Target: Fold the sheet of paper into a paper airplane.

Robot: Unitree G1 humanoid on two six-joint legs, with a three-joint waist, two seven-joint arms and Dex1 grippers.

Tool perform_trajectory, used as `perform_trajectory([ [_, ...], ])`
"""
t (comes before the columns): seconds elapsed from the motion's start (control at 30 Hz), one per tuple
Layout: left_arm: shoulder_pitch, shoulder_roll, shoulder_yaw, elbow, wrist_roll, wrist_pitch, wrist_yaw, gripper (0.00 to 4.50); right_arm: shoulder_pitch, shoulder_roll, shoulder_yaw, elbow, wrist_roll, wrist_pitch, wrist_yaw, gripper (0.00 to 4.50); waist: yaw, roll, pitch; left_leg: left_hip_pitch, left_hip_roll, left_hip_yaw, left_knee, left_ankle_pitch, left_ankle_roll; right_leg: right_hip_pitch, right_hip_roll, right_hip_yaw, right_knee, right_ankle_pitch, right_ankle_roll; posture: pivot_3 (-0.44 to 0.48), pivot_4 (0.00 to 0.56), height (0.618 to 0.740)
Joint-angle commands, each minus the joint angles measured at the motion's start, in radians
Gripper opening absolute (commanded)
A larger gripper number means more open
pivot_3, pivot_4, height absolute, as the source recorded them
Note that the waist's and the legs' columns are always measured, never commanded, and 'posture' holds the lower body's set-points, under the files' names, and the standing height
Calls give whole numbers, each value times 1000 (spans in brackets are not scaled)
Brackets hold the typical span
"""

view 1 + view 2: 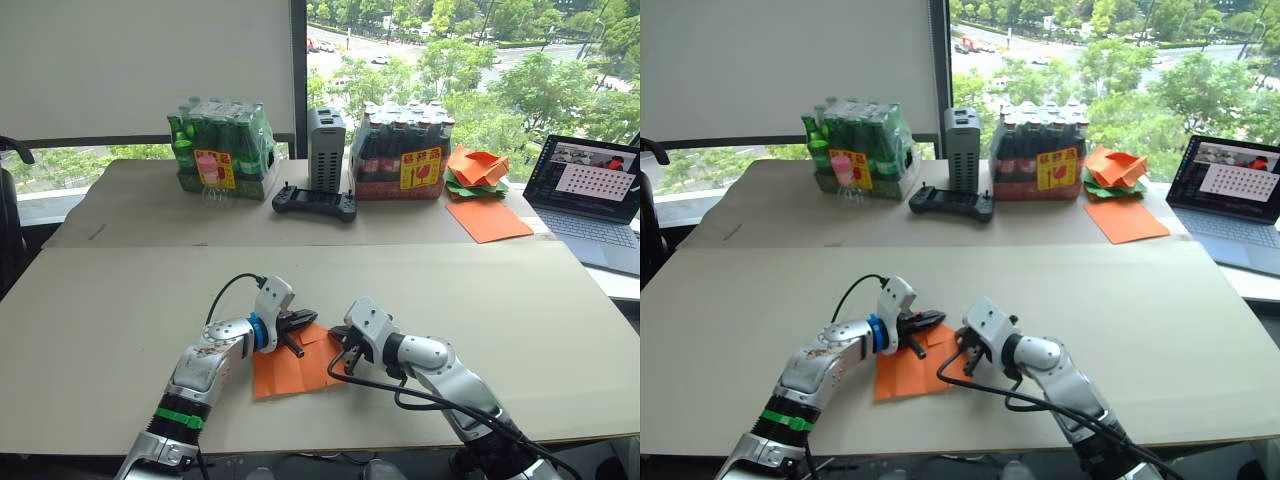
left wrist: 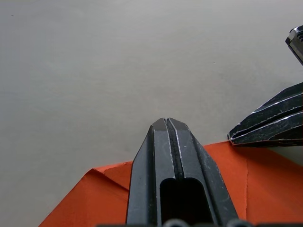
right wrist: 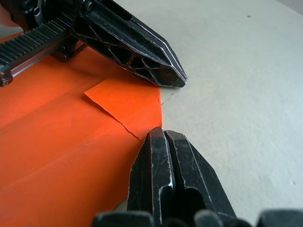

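Both of my grippers met over the sheet of paper (image 1: 290, 370) on the table (image 1: 120, 320).
From the head, my left gripper rested at its far edge and right gripper just beside. My left wrist showed fingers (image 2: 173, 156) pressed together above the folded corner; my right wrist showed fingers (image 3: 165, 165) likewise closed at the paper's edge.

Bare table (image 1: 120, 320) around both pincers

Both grippers meet over the sheet of paper (image 1: 290, 368) on the table (image 1: 120, 320): left gripper (image 1: 297, 325) at its far edge, right gripper (image 1: 345, 352) just beside, tips down.
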Motion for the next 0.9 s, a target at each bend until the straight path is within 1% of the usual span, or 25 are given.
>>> perform_trajectory([
  [0.03, 44, 37, 13, 68, 46, 13, 34, 0, 27, 1, 34, 51, -18, 47, 5, 20, -1, 0, 0, 0, 0, 0, 0, 0, 0, 0, 0, 0, 0, 0, 0, 0, 150, 740],
  [0.4, 62, 39, 3, 65, 49, -3, 40, 0, -7, 66, -5, 40, 25, -5, 12, 20, -14, 0, -1, 2, 1, 0, -1, 0, 0, 0, 1, 0, 1, 0, 0, 0, 150, 740],
  [0.57, 63, 32, -1, 57, 47, -2, 44, 0, -19, 88, 11, 60, 8, -27, 16, 20, -16, 0, -2, 2, 1, 0, -1, 0, 0, 0, 1, 0, 1, 0, 0, 0, 150, 740],
  [0.9, 67, 30, -1, 48, 42, 0, 49, 0, -40, 140, -1, 78, 26, -60, 17, 20, -18, 0, -1, 1, 1, 0, -2, 0, 0, 0, 1, 0, 0, 0, 0, 0, 150, 740],
])
